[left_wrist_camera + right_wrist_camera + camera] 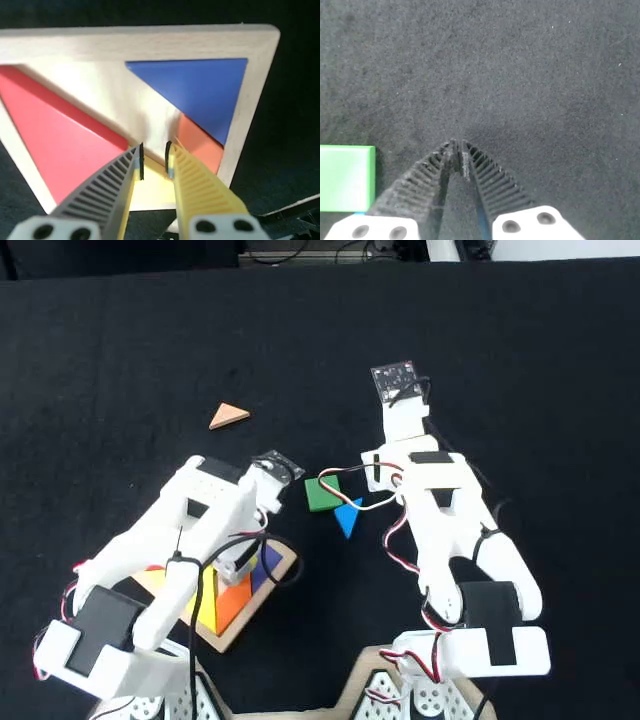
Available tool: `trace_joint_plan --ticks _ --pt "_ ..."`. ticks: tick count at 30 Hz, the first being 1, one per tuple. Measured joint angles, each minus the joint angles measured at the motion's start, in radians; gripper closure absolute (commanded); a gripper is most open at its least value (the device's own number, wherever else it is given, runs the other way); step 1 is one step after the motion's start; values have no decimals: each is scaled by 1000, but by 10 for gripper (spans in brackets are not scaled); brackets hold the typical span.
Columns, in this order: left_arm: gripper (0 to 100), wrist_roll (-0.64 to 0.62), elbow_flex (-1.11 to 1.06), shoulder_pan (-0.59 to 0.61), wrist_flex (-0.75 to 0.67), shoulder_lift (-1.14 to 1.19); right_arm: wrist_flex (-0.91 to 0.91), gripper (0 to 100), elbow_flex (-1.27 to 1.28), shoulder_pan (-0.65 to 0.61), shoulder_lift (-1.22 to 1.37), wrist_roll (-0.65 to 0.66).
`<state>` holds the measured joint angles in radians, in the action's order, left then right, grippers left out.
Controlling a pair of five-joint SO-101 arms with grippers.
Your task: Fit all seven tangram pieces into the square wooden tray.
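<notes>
Lying beneath left fingers [200,190]: wooden tray [150,37]

This looks like a robotics lab or test bench, not a home. Black cloth covers the whole surface [120,340], and two white plastic robot arms, the left arm [190,530] and the right arm [450,530], stand side by side at its near edge. Thin wires [398,545] run exposed along the joints, a bare circuit board [395,380] sits on one wrist, and cables [300,252] trail beyond the far edge
</notes>
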<state>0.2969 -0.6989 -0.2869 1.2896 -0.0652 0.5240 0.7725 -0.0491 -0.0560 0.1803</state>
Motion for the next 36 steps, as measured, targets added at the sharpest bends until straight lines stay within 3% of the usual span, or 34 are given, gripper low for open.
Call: trace_joint_plan --ticks 7,11,14,19,26,31,36 --pt "895 0 259 190 183 0 0 987 0 0 0 5" --pt "895 0 400 359 218 0 69 987 -57 -54 0 106" --pt "895 0 411 511 167 0 250 966 -181 -169 0 161" --pt "895 0 298 741 40 0 528 812 -410 -351 0 164" --pt "895 0 97 936 -71 0 546 787 -439 -646 49 276" --pt "895 -23 -51 1020 -219 0 503 787 -522 -680 245 285" --pt "895 -78 -84 1045 -256 -23 617 787 -769 -680 503 287"
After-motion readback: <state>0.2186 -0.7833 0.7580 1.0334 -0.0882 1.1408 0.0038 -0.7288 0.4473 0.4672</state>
